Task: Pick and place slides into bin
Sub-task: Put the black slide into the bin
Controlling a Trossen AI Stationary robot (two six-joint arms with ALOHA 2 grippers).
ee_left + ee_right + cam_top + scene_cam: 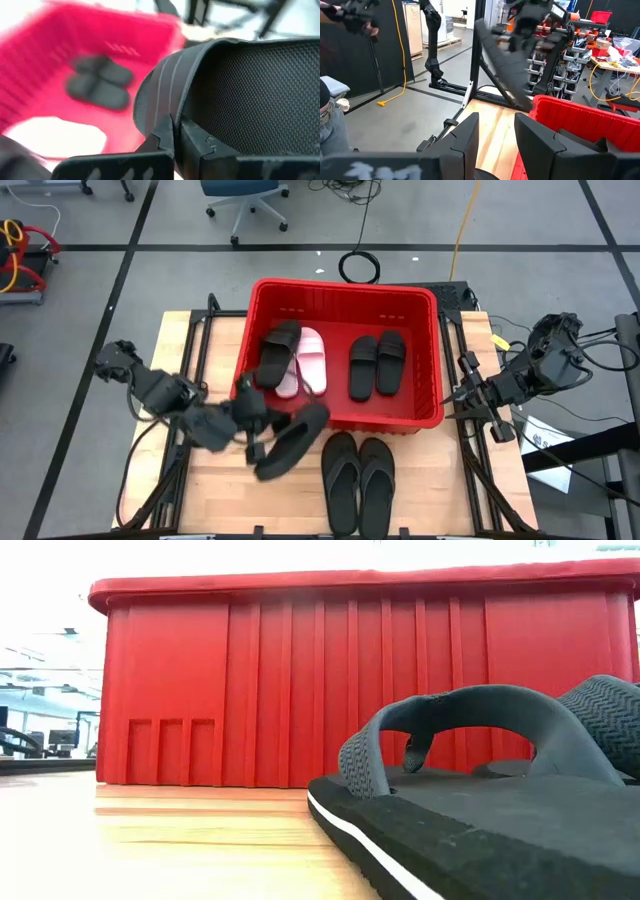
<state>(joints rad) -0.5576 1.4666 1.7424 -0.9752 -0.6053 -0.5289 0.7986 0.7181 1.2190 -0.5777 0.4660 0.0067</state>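
Left gripper (262,442) has its jaws clamped on one black slide (292,440) beside the red bin (345,292). Five slides lie inside, two flip-flops (357,480) on the surface's near edge. Right gripper (470,390) waits, jaws partly open.

The basket (344,298) is bright red all over, its outer wall ribbed in upright bands and its inside walls cut with rows of small slots. Inside it lie a pale white-pink sandal (311,359), a black wide-strap sandal (278,351) partly over another pale one, and a black pair (377,364). The sandal (292,440) in the left claw (252,428) is black, with a fine woven texture on its sole. The flip-flops (358,478) are black with a thin white stripe along the sole edge and a herringbone pattern on the straps. The counter (222,480) is light wood in pale planks. Both arms are dark.
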